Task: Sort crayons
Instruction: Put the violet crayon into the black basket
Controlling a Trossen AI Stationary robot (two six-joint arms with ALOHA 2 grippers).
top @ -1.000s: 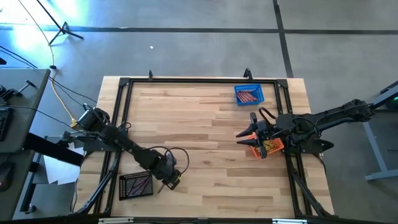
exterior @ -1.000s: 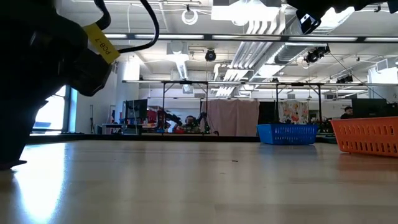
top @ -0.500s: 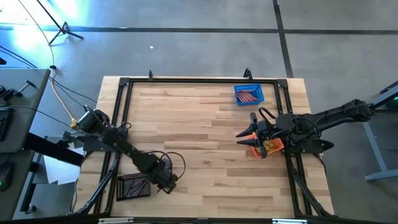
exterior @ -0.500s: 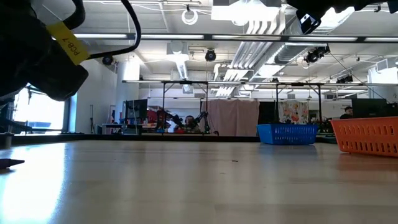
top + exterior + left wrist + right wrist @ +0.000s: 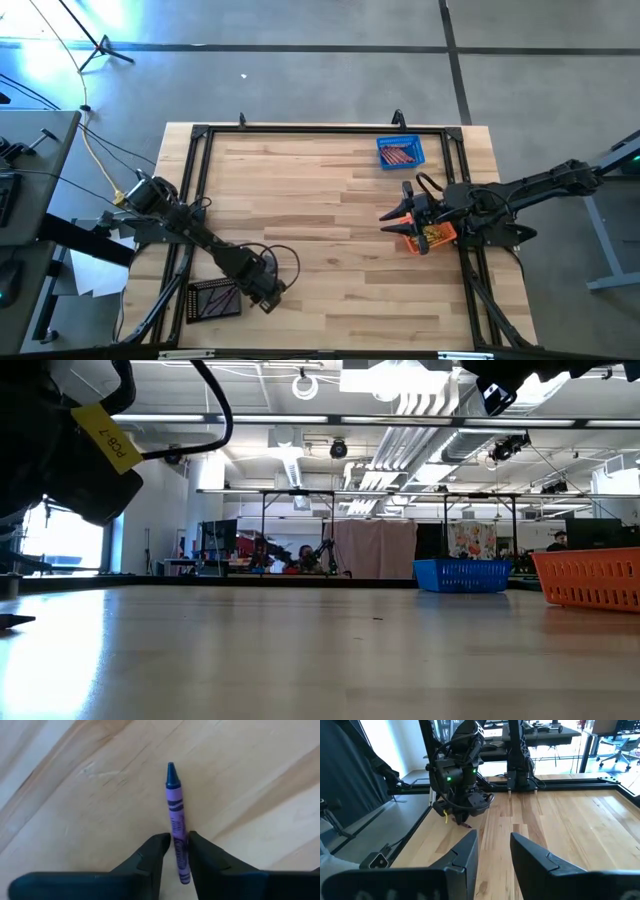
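Purple crayon [image 5: 176, 820], wrapper print unreadable, pinched by left gripper [image 5: 175, 851] just beside black basket [image 5: 214, 298]; right gripper [image 5: 492, 845], parted and empty, over orange basket [image 5: 430, 238].

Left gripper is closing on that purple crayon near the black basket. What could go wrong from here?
1. The left gripper has the purple crayon only near its back end, most of it sticking out ahead, so it may pivot or slip on lifting.
2. The black basket lies close beside that gripper; a swing could nudge it.
3. The right gripper, open, waits by the orange basket, well clear.
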